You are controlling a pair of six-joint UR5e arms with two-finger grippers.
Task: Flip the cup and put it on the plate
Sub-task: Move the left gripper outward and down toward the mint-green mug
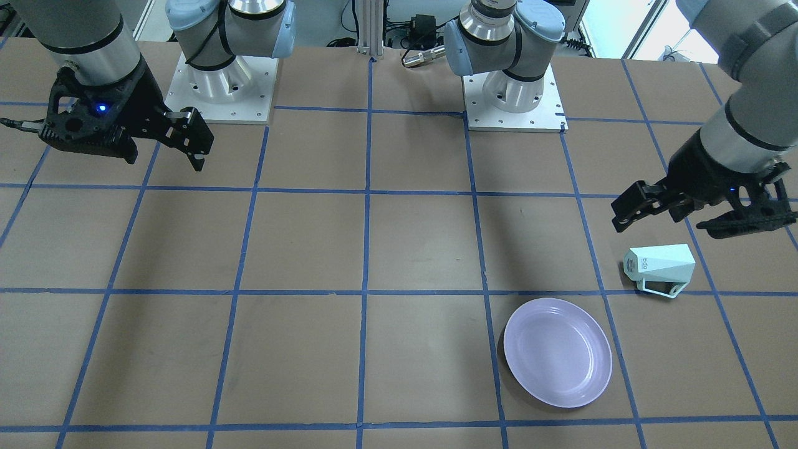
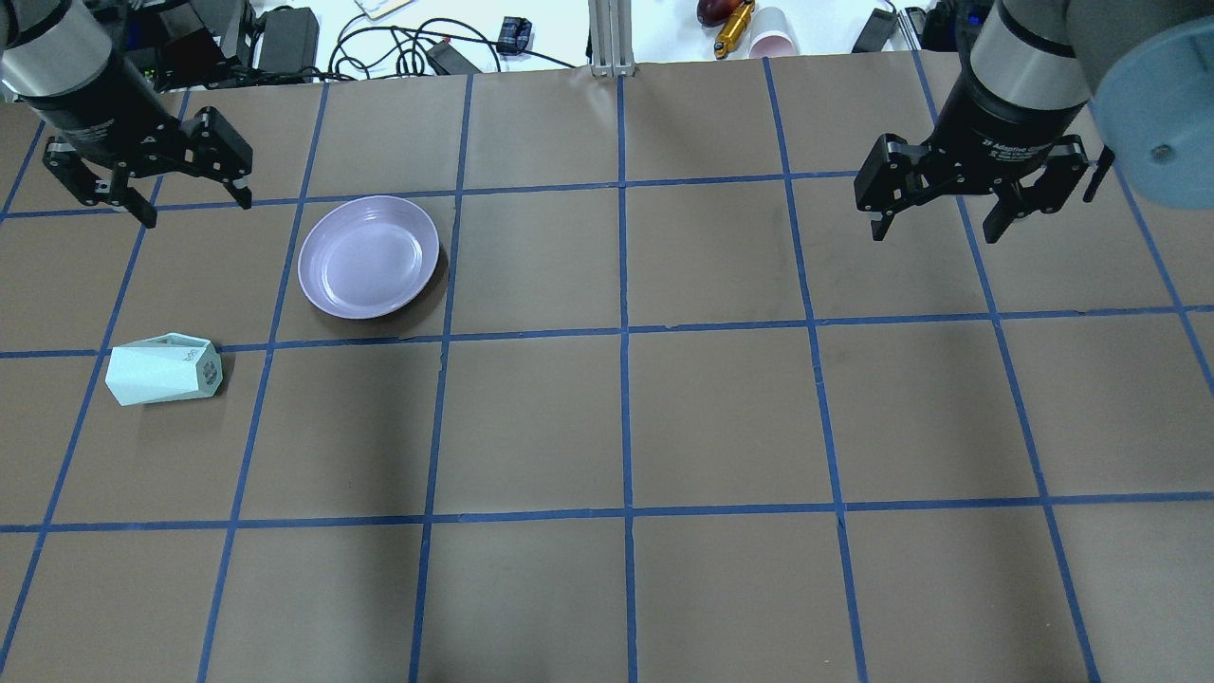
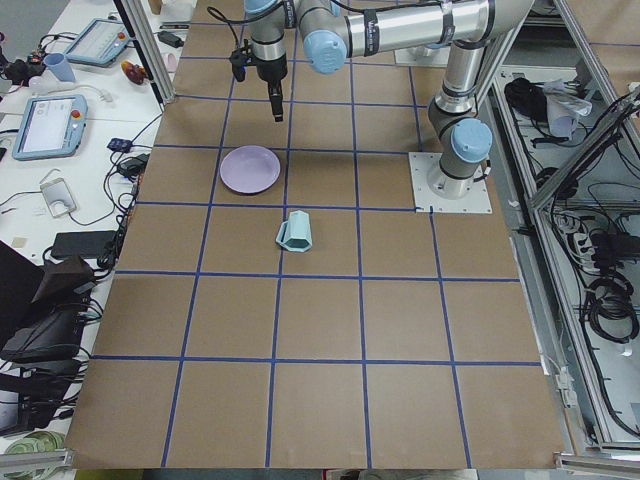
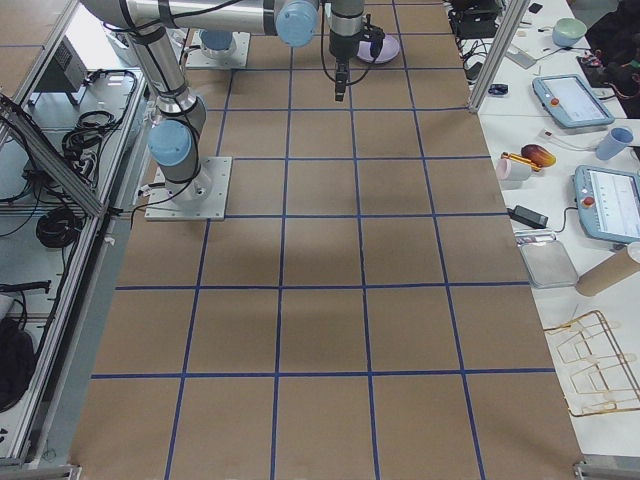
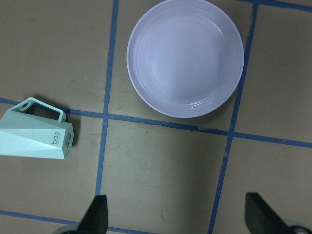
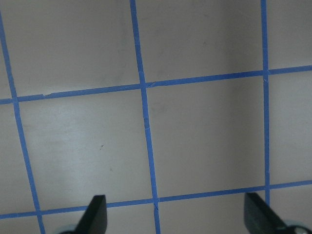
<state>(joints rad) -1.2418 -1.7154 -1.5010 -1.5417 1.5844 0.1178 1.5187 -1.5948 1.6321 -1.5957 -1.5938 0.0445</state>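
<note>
The mint-green cup (image 2: 161,372) lies on its side on the brown table, its printed base (image 1: 634,266) toward the table's middle and its handle (image 5: 45,107) away from the robot. It also shows in the left side view (image 3: 295,232). The lavender plate (image 2: 368,256) sits upright and bare a little beyond and to the right of the cup in the overhead view; it also shows in the front view (image 1: 558,352) and the left wrist view (image 5: 185,56). My left gripper (image 2: 197,213) hovers open and empty above the table, beyond the cup. My right gripper (image 2: 934,235) hovers open and empty far off over the other side.
Blue tape lines grid the table (image 2: 626,417). The two arm bases (image 1: 224,87) (image 1: 514,93) stand on white plates at the robot's edge. Cables, a power brick and a paper cup (image 2: 773,43) lie past the far edge. A metal post (image 2: 612,38) stands there.
</note>
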